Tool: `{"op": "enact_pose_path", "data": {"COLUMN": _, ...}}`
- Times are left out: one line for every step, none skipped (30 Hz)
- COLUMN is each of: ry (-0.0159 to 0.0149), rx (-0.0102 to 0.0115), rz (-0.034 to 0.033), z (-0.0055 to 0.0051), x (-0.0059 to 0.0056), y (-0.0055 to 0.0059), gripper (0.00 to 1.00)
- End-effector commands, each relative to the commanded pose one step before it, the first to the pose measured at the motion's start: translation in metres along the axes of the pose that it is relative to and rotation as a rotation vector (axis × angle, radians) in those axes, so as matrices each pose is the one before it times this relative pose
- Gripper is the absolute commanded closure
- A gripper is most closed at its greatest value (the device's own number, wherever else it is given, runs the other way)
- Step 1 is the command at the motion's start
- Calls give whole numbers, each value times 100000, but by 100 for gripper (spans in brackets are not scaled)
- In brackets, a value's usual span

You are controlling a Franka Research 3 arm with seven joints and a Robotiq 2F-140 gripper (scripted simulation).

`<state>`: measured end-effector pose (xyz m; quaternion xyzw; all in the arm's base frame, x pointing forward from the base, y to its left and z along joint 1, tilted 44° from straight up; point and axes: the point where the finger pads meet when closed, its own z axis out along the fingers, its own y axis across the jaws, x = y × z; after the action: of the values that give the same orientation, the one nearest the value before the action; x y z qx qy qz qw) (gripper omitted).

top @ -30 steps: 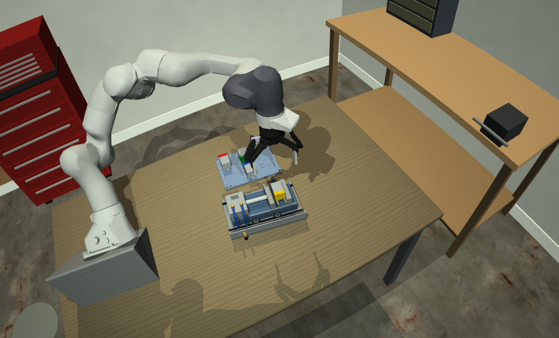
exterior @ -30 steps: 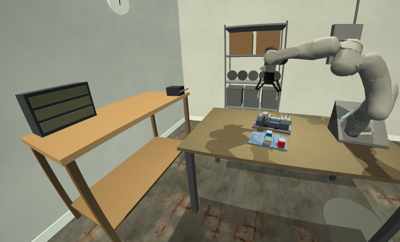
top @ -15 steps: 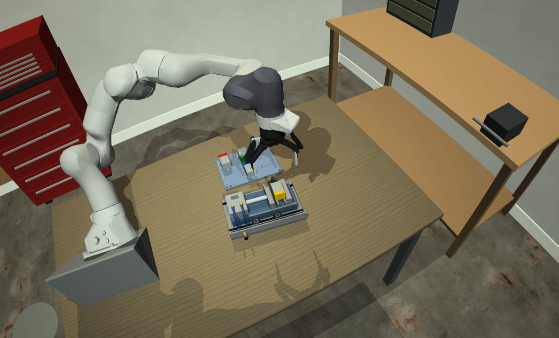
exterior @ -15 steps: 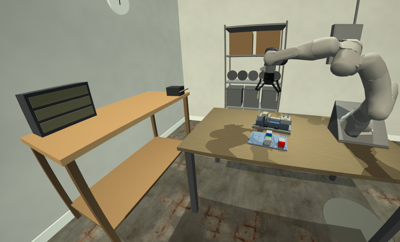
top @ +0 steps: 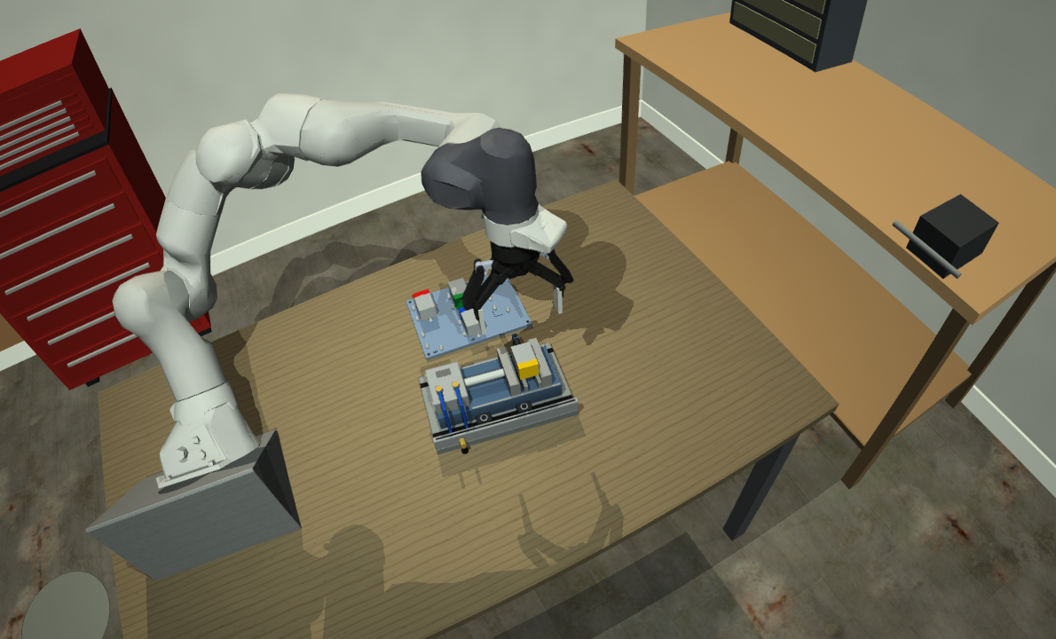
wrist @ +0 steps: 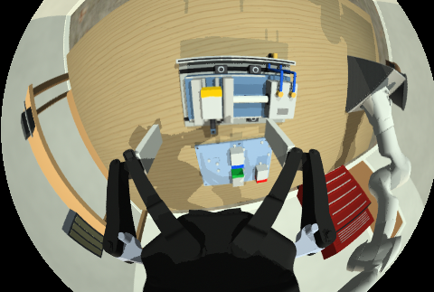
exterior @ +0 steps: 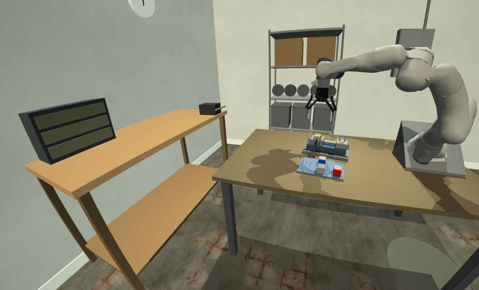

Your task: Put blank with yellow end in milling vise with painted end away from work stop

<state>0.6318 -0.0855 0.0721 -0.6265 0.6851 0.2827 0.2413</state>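
The blank with the yellow end (top: 525, 361) lies in the milling vise (top: 500, 389), beside the end block without hoses, its yellow end away from the infeed plate (top: 462, 327). It also shows in the wrist view (wrist: 212, 102) and in the exterior view (exterior: 317, 137). My gripper (top: 516, 305) (wrist: 212, 130) is open and empty, high above the vise. On the plate lie a red-ended blank (top: 422, 305), a green-ended blank (wrist: 239, 173) and a blue-ended blank (wrist: 237, 156).
The hosed end block (top: 445, 385) with blue hoses stands at the vise's arm-base end. My arm's base (top: 198, 493) sits at the middle of the table's short end. A wooden shelf bench (top: 817, 182) stands beside the table, a red tool cabinet (top: 39, 206) behind.
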Motion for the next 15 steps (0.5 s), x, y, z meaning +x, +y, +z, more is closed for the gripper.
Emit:
{"op": "enact_pose_path", "data": {"ry": -58, "rx": 20, "rz": 23, "z": 70, "x": -24, "y": -14, "gripper": 0}}
{"op": "enact_pose_path", "data": {"ry": -60, "rx": 0, "rz": 24, "z": 83, "x": -24, "y": -10, "gripper": 0}}
{"op": "enact_pose_path", "data": {"ry": -60, "rx": 0, "rz": 24, "z": 83, "x": -24, "y": -10, "gripper": 0}}
{"op": "enact_pose_path", "data": {"ry": -60, "rx": 0, "rz": 24, "z": 83, "x": -24, "y": -10, "gripper": 0}}
{"op": "enact_pose_path", "data": {"ry": -60, "rx": 0, "rz": 24, "z": 83, "x": -24, "y": -10, "gripper": 0}}
{"op": "enact_pose_path", "data": {"ry": 0, "rx": 0, "rz": 0, "z": 0, "x": 0, "y": 0, "gripper": 0}}
{"op": "enact_pose_path", "data": {"ry": 0, "rx": 0, "rz": 0, "z": 0, "x": 0, "y": 0, "gripper": 0}}
{"op": "enact_pose_path", "data": {"ry": 0, "rx": 0, "rz": 0, "z": 0, "x": 0, "y": 0, "gripper": 0}}
{"op": "enact_pose_path", "data": {"ry": 0, "rx": 0, "rz": 0, "z": 0, "x": 0, "y": 0, "gripper": 0}}
{"op": "enact_pose_path", "data": {"ry": 0, "rx": 0, "rz": 0, "z": 0, "x": 0, "y": 0, "gripper": 0}}
{"op": "enact_pose_path", "data": {"ry": 0, "rx": 0, "rz": 0, "z": 0, "x": 0, "y": 0, "gripper": 0}}
{"op": "enact_pose_path", "data": {"ry": 0, "rx": 0, "rz": 0, "z": 0, "x": 0, "y": 0, "gripper": 0}}
{"op": "enact_pose_path", "data": {"ry": 0, "rx": 0, "rz": 0, "z": 0, "x": 0, "y": 0, "gripper": 0}}
{"op": "enact_pose_path", "data": {"ry": 0, "rx": 0, "rz": 0, "z": 0, "x": 0, "y": 0, "gripper": 0}}
{"op": "enact_pose_path", "data": {"ry": 0, "rx": 0, "rz": 0, "z": 0, "x": 0, "y": 0, "gripper": 0}}
